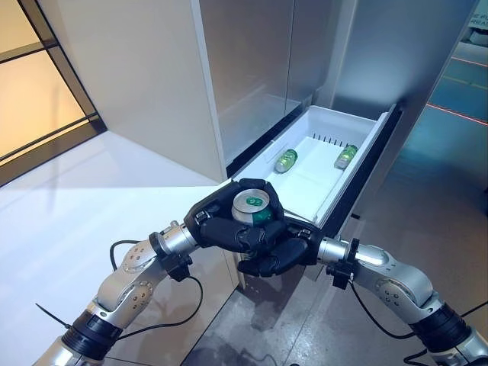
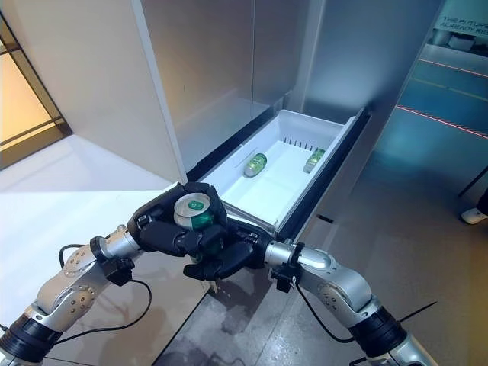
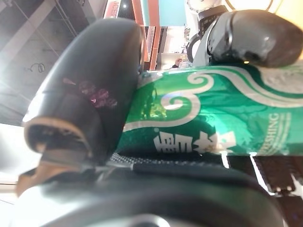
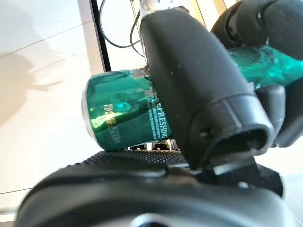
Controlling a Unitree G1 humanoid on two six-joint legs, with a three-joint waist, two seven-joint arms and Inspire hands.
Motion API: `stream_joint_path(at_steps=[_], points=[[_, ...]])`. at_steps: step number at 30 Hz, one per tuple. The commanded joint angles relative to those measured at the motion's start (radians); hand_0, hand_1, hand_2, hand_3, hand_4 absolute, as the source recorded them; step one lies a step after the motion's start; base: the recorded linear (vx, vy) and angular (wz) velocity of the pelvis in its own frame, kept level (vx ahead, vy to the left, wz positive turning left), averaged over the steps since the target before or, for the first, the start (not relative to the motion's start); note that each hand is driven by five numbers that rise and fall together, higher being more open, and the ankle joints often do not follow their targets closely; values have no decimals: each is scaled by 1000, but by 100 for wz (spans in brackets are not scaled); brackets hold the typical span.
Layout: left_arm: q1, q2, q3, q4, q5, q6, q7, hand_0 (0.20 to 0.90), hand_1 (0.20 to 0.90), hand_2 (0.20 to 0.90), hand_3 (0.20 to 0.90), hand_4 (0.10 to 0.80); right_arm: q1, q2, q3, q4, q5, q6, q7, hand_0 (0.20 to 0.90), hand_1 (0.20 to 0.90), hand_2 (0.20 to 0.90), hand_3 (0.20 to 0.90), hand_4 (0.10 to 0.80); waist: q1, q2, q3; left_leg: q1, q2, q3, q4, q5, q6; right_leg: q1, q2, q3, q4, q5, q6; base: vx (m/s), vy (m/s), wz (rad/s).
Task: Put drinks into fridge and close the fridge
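A green drink can point(image 1: 252, 204) stands upright, silver top up, just in front of the near corner of the open white fridge drawer point(image 1: 343, 114). My left hand point(image 1: 217, 225) is shut on it, fingers curled round its side, and the left wrist view shows the green can point(image 3: 213, 123) under the thumb point(image 3: 90, 94). My right hand point(image 1: 278, 255) is still open round the same can from below and the right; its wrist view has the can point(image 4: 128, 113) under its thumb point(image 4: 199, 85). Two more green drinks point(image 1: 287, 160) point(image 1: 345, 156) lie on their sides inside the drawer.
The drawer sticks out from the grey fridge front point(image 1: 252, 69), whose upper doors are closed. A white counter point(image 1: 84, 206) spreads to the left of the hands. Grey floor point(image 1: 427, 213) lies to the right of the drawer.
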Motion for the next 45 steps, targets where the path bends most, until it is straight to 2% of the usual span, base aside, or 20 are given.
stream_joint_path(at_steps=[1,2,12,21,22,23,28,34,38,45], points=[[-265,-156,-43,-65,-171,-138,0,300,300,300,200,100,-163,154,74,-43,128,-64,-20,869,869,869,864,764,9,-24,-60,7,-62,-58,23,-78,16,1,46,-45,68,-99,13,0,0,0],[-268,-162,-50,-67,-170,-139,6,300,300,300,200,100,-168,161,79,-40,135,-72,-33,300,300,300,200,100,10,-24,-60,7,-61,-58,23,-78,16,2,46,-45,68,-99,12,0,0,0],[-257,-191,-55,-73,-133,-120,34,300,300,300,200,100,-164,181,67,-39,111,-110,-99,300,300,300,200,100,5,-22,-56,8,-63,-55,27,-81,18,2,47,-41,68,-97,12,0,0,0],[-246,-177,-30,-67,-13,-173,69,300,300,300,200,100,-186,148,3,-45,38,-168,-185,300,300,300,200,100,3,-25,-55,0,-61,-51,38,-79,20,-7,48,-39,78,-94,8,0,0,0],[-245,-174,-27,-68,6,-180,77,441,441,441,365,265,-191,141,-6,-45,22,-177,-197,300,300,300,200,100,4,-25,-54,-1,-60,-51,39,-80,20,-7,48,-41,81,-95,8,0,0,0],[-244,-164,-19,-71,25,-189,93,900,900,900,900,800,-202,126,-24,-50,7,-177,-210,300,300,300,200,100,5,-26,-53,-1,-60,-54,39,-80,20,-8,48,-41,83,-96,7,0,0,0],[-246,-133,22,-61,76,-255,162,900,900,900,900,800,-256,59,-88,-58,-65,-204,-257,300,300,300,200,100,10,-33,-53,-2,-60,-63,40,-82,21,-8,50,-46,95,-106,4,0,0,0],[-245,-98,100,-51,228,-361,349,900,900,900,900,800,-335,-17,-172,-23,-188,-210,-340,300,300,300,200,100,22,-43,-50,0,-62,-82,39,-83,22,-4,50,-60,108,-116,-3,7,-1,2],[-243,-88,136,-35,292,-366,398,900,900,900,900,800,-388,-54,-219,37,-246,-196,-413,300,300,300,200,100,34,-49,-50,0,-63,-96,37,-82,19,-2,50,-72,114,-122,-6,4,8,11],[-271,-85,113,46,258,-274,407,900,900,900,900,800,-502,-104,-238,229,-288,-229,-519,300,300,300,200,100,52,-54,-47,3,-67,-112,37,-83,14,9,45,-94,111,-123,-4,10,20,11]])
